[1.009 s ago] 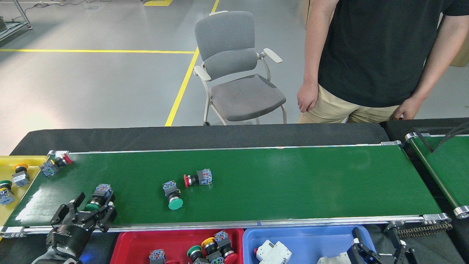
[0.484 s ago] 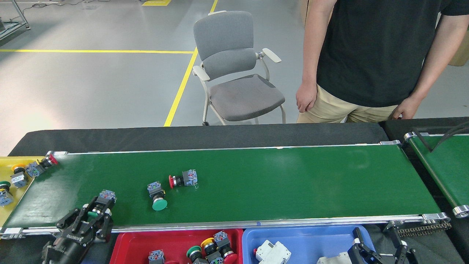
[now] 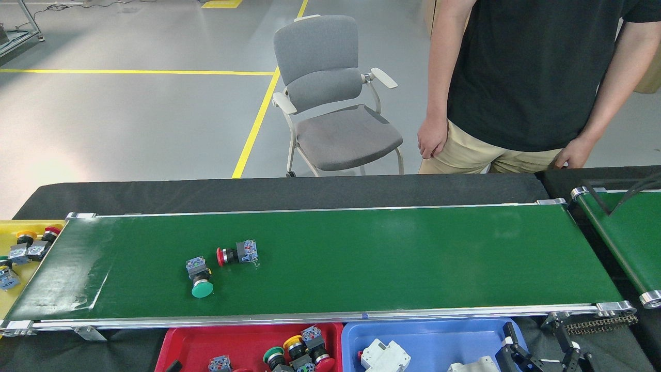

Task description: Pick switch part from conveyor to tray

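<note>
Two switch parts lie on the dark-green conveyor [image 3: 387, 258]: a green-capped one [image 3: 199, 279] and, just behind it, a red-capped one [image 3: 237, 254], both left of the middle. The red tray [image 3: 242, 336] below the near rail holds several switch parts [image 3: 302, 351]. Only a small dark tip [image 3: 173, 366] shows at the bottom edge over the red tray, probably my left gripper; its state is hidden. My right gripper [image 3: 539, 354] sits at the bottom right by the blue tray, fingers spread apart, nothing between them.
A yellow tray [image 3: 10, 305] at the belt's left end holds several switch parts [image 3: 31, 248]. The blue tray [image 3: 439, 336] holds white parts. A person stands behind the table at the right, and a grey chair [image 3: 335, 103] behind the middle. A second green belt [image 3: 630, 237] lies far right.
The belt carried both parts leftward. The red-capped part at the left end dropped into the yellow tray. My left gripper, holding a green-capped part, moved out of view toward the red tray.
</note>
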`<state>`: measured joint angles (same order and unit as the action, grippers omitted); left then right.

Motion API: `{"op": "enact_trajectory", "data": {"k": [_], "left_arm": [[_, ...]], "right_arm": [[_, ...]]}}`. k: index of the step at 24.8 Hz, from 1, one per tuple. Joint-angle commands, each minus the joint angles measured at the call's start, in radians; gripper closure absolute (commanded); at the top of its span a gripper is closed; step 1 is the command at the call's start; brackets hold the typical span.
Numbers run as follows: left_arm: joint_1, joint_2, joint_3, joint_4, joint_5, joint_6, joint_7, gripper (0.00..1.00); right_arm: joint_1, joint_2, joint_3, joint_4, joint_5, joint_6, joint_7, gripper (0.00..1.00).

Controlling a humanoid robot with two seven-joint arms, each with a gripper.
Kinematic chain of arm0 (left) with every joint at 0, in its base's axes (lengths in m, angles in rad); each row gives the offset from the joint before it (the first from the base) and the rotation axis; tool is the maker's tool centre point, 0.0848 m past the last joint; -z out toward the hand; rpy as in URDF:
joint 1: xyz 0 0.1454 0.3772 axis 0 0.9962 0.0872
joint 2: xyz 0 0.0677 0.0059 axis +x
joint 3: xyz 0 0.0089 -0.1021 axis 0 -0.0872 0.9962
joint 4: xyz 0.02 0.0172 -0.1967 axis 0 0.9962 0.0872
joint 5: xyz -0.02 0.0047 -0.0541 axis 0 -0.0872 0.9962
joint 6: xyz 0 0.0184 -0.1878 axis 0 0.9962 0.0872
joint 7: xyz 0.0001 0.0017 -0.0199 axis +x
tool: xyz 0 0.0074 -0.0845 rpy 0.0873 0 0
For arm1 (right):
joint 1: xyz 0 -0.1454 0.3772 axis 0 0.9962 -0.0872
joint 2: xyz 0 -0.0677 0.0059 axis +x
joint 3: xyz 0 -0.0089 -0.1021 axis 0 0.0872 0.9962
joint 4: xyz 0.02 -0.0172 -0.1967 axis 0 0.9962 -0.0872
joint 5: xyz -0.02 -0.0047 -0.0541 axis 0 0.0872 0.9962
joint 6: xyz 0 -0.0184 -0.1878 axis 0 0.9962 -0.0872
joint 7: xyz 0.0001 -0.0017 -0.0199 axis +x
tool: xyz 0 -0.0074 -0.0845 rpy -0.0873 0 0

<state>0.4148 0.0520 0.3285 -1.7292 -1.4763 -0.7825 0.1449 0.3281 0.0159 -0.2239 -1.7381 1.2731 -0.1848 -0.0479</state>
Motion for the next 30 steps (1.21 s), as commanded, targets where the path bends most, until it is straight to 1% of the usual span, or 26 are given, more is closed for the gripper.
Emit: {"op": "enact_trajectory", "data": {"k": [1,2,3,4,6,10,13,16,19,20,23,26,28,30], "left_arm": [[-0.021,-0.007,0.052,-0.013,0.005,-0.003,0.004,0.0],[-0.03,-0.009,0.061,-0.012,0.005,0.031,0.004,0.0],[-0.063,-0.003,0.067,0.0,0.002,0.15,0.002,0.0],[-0.093,0.005,0.066,0.02,0.002,0.218,-0.005,0.0],[-0.134,0.017,0.072,0.073,0.002,0.264,-0.021,0.0],[-0.174,0.029,0.073,0.111,0.002,0.27,-0.074,0.0],[-0.2,0.031,0.073,0.112,0.001,0.272,-0.084,0.0],[-0.269,0.031,0.067,0.143,-0.001,0.273,-0.128,0.0],[-0.356,0.031,0.066,0.215,-0.033,0.299,-0.176,0.0],[-0.39,0.032,0.066,0.252,-0.052,0.316,-0.177,0.0],[-0.441,0.037,0.066,0.316,-0.072,0.328,-0.177,0.0],[-0.465,0.071,0.066,0.358,-0.072,0.338,-0.177,0.0],[-0.493,0.089,0.063,0.396,-0.075,0.373,-0.177,0.0],[-0.536,0.098,0.046,0.462,-0.075,0.411,-0.177,0.0]], "right_arm": [[-0.001,-0.005,-0.005,-0.008,-0.003,0.001,-0.007,0.01],[-0.001,-0.005,-0.005,-0.008,-0.003,0.001,-0.007,0.01],[-0.001,-0.005,-0.005,-0.008,-0.003,0.001,-0.007,0.01],[-0.001,-0.005,-0.005,-0.008,-0.003,0.001,-0.007,0.01],[-0.001,-0.005,-0.005,-0.008,-0.003,0.001,-0.007,0.01],[-0.001,-0.005,-0.005,-0.008,-0.003,0.001,-0.007,0.01],[-0.001,-0.005,-0.005,-0.008,-0.003,0.001,-0.007,0.01],[0.0,-0.005,-0.005,-0.008,-0.003,0.001,-0.007,0.01],[-0.001,-0.005,-0.005,-0.008,-0.003,0.001,-0.007,0.01],[-0.001,-0.005,-0.005,-0.008,-0.003,0.001,-0.007,0.01],[0.0,-0.005,-0.005,-0.008,-0.003,0.001,-0.007,0.01],[0.0,-0.005,-0.005,-0.008,-0.003,0.001,-0.007,0.01],[0.0,-0.005,-0.005,-0.008,-0.003,0.001,-0.007,0.01],[0.0,-0.005,-0.005,-0.008,-0.003,0.001,-0.007,0.01]]}}
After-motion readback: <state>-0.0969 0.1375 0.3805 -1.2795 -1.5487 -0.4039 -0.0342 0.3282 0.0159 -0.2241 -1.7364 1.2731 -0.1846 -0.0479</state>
